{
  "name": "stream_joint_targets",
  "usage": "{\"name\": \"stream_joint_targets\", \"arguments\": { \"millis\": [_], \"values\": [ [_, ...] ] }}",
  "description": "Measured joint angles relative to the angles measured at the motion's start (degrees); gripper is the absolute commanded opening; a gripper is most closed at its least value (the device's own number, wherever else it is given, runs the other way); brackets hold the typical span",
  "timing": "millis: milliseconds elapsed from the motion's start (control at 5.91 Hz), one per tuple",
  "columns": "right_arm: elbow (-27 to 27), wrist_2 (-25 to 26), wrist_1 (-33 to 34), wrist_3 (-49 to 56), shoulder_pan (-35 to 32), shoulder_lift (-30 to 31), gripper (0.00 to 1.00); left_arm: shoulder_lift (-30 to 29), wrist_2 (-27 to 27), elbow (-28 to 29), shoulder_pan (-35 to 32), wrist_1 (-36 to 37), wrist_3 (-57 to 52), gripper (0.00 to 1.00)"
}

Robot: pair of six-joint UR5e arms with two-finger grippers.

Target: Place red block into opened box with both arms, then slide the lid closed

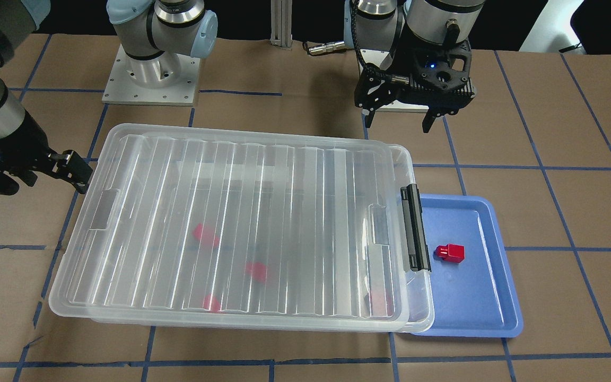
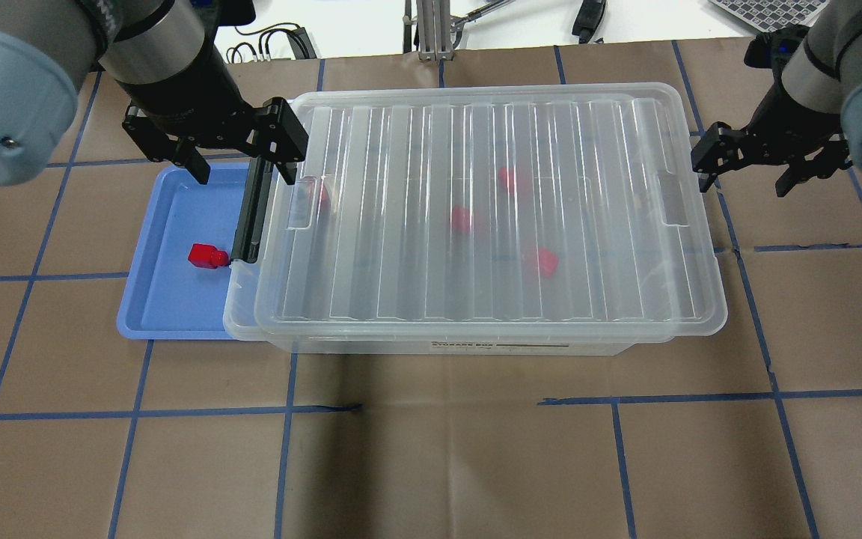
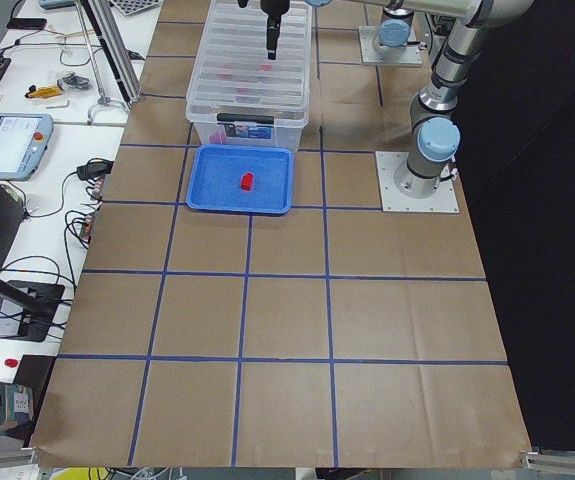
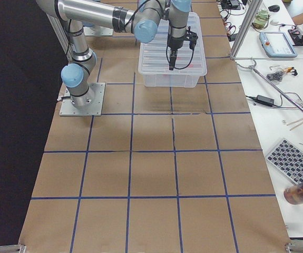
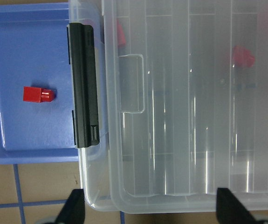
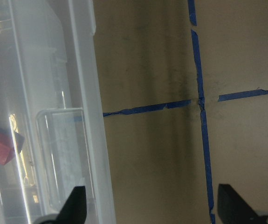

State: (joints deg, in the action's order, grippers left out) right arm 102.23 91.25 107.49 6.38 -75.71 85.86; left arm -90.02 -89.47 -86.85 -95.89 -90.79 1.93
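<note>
The clear box (image 2: 242,323) lies across the table with the ribbed lid (image 2: 491,217) over nearly all of it, leaving a narrow strip bare by the black latch bar (image 2: 251,217). Several red blocks, such as one (image 2: 463,219), show blurred through the lid. Another red block (image 2: 206,257) lies on the blue tray (image 2: 169,299). My left gripper (image 2: 242,166) hangs open and holding nothing above the latch end. My right gripper (image 2: 744,183) is open just beyond the box's other short end, touching nothing.
The blue tray (image 1: 486,297) lies beside the box's latch end. Both arm bases (image 1: 151,74) stand at the robot's side of the table. Blue tape lines (image 2: 768,359) grid the brown table cover. Benches with equipment flank the table in the side views.
</note>
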Motion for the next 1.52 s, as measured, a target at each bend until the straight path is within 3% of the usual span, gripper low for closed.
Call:
{"name": "stream_joint_targets", "arguments": {
  "millis": [338, 1522],
  "values": [
    [2.28, -0.16, 2.82, 2.11, -0.01, -1.18, 1.0, 0.02, 0.0, -0.04, 0.0, 0.0, -0.04, 0.99],
    [2.34, 0.35, 0.35, 10.87, 0.14, -1.96, 1.0, -0.1, -0.02, 0.45, 0.6, -0.02, -0.97, 0.99]
  ]
}}
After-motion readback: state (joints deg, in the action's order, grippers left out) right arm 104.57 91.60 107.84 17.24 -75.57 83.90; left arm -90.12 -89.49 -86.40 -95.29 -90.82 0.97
